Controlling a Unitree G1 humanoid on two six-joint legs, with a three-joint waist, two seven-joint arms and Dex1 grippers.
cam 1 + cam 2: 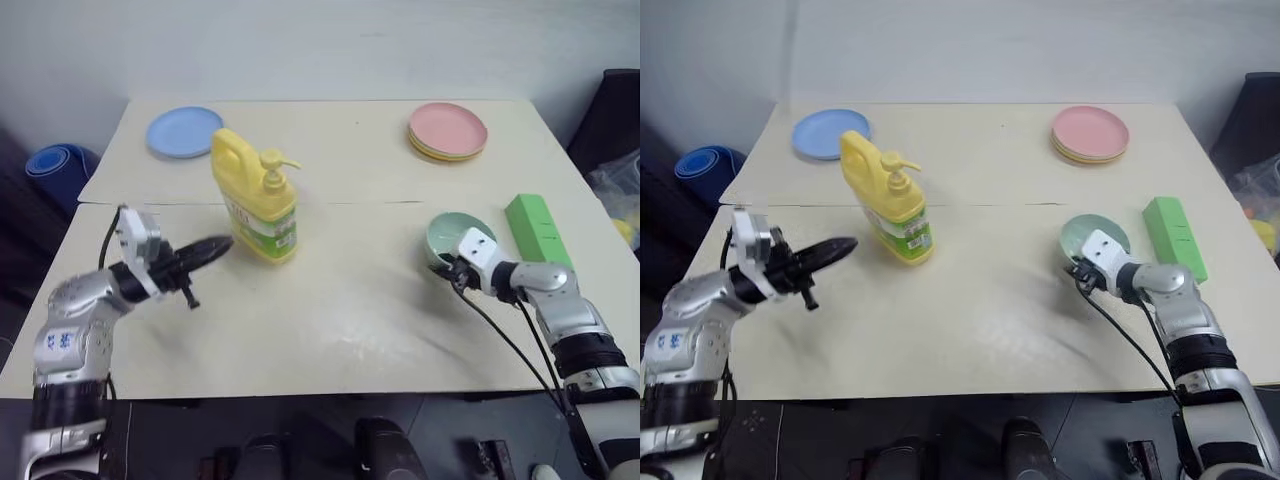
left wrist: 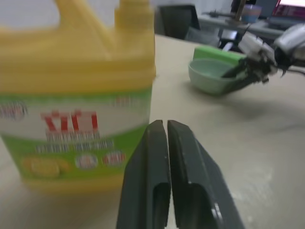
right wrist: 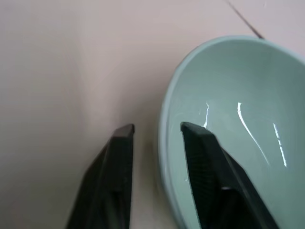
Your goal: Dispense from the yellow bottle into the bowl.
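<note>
Going L to R on the table (image 1: 330, 330): blue plate (image 1: 184, 131) at far L corner, nothing on it. Left gripper (image 1: 222, 246) is raised well above the table just L of the yellow bottle (image 1: 256, 200), fingers nearly together w/ only a thin slit between them, holding nothing, tips close to the bottle's lower label but not touching as far as I can tell. Bottle stands upright, L of center, pump top on, handle toward the far L. Label is green & white w/ big red characters, smaller text rows and a lemon pic below; too blurred to read. Fill level can't be told. Pink plates (image 1: 447, 131) stacked at far R, nothing on top. Bowl (image 1: 452, 232) is R of center, mint green, looks empty & glossy inside. Right gripper (image 3: 157, 131) is parted, straddling the bowl's near rim: one finger inside, one outside, not clamped. Green block (image 1: 537, 229) lies just R of the bowl.
</note>
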